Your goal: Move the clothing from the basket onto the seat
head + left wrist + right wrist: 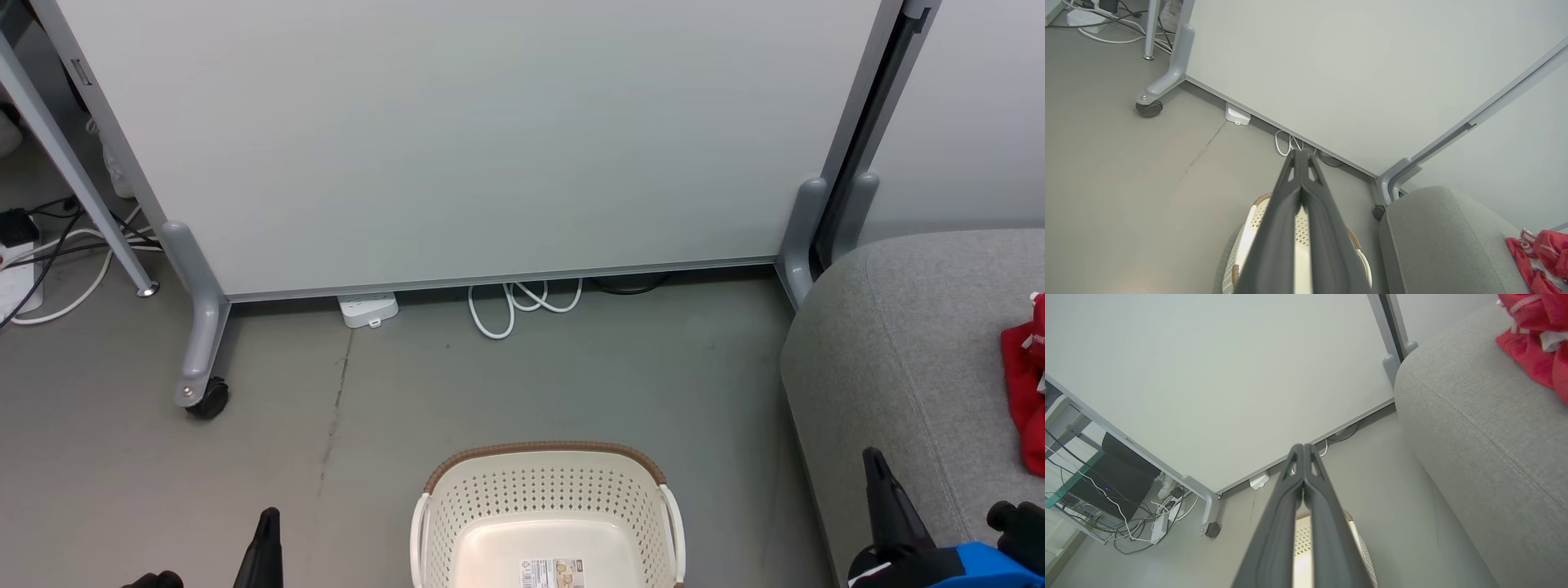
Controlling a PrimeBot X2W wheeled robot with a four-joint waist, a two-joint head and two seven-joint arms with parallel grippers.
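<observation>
The cream basket [547, 490] with a brown rim stands on the floor at the bottom middle, holding nothing but a label on its floor. It also shows below my fingers as the basket [1257, 222] and basket [1357, 543]. Red clothing [1027, 392] lies bunched on the grey seat [898, 343] at the right; the clothing [1541, 259] and clothing [1537, 335] rest on the cushion. My left gripper [1301, 152] is shut and empty, left of the basket [265, 523]. My right gripper [1303, 446] is shut and empty, over the seat's front edge [873, 461].
A white partition panel [457, 139] on grey wheeled feet [200, 343] stands behind the basket. A white power strip [368, 309] and coiled white cable [522, 304] lie at its base. More cables [57, 253] and a desk leg sit at the far left.
</observation>
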